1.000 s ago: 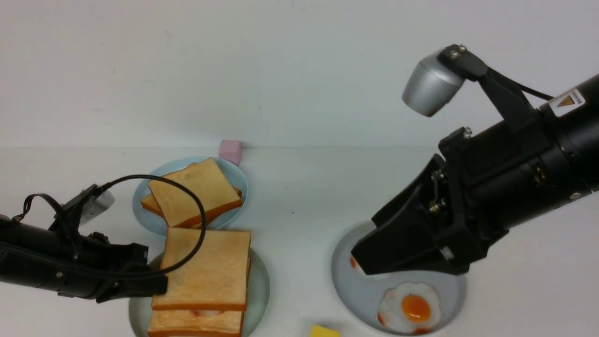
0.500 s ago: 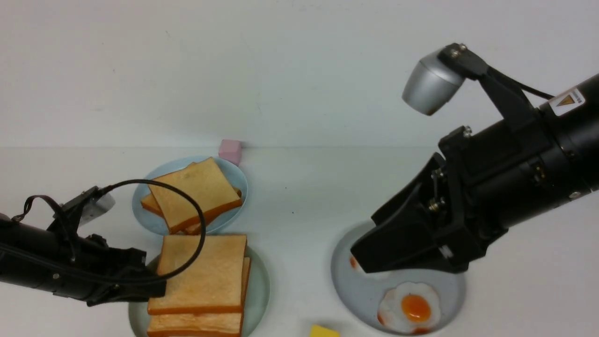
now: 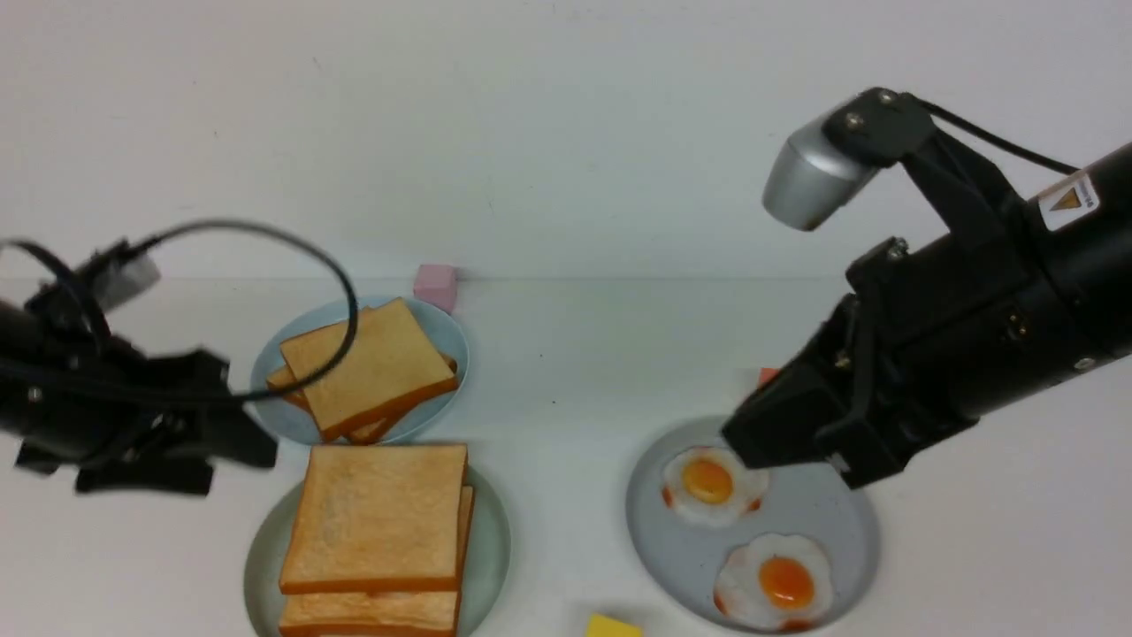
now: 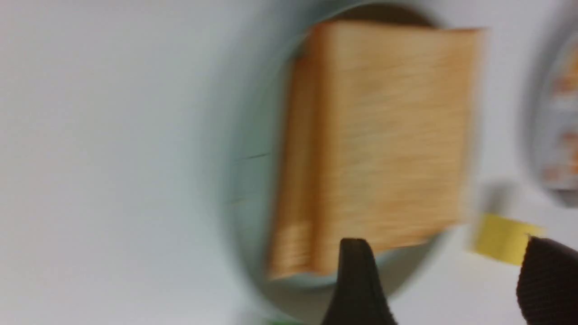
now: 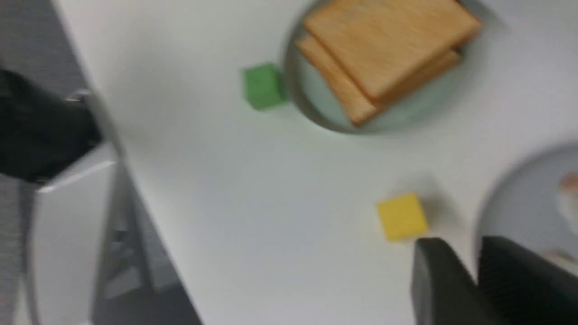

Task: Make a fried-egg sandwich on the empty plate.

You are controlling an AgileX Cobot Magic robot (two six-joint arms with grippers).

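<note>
We see our left gripper spread wide, empty; the fried-egg sandwich lies just right of it, apart, on the empty plate. Our right gripper is nearly closed, empty.

Place: it was a robot test bench in a lab, not a real kitchen.
Surface: a bare white table met a blank white wall.
Food: the toast stack looked like a stiff toy; toy-like eggs lay to its right.
Props: a pink block lay beyond the toast stack, a yellow block to its right.
Machines: a black left arm and right arm flanked the toast stack.
</note>
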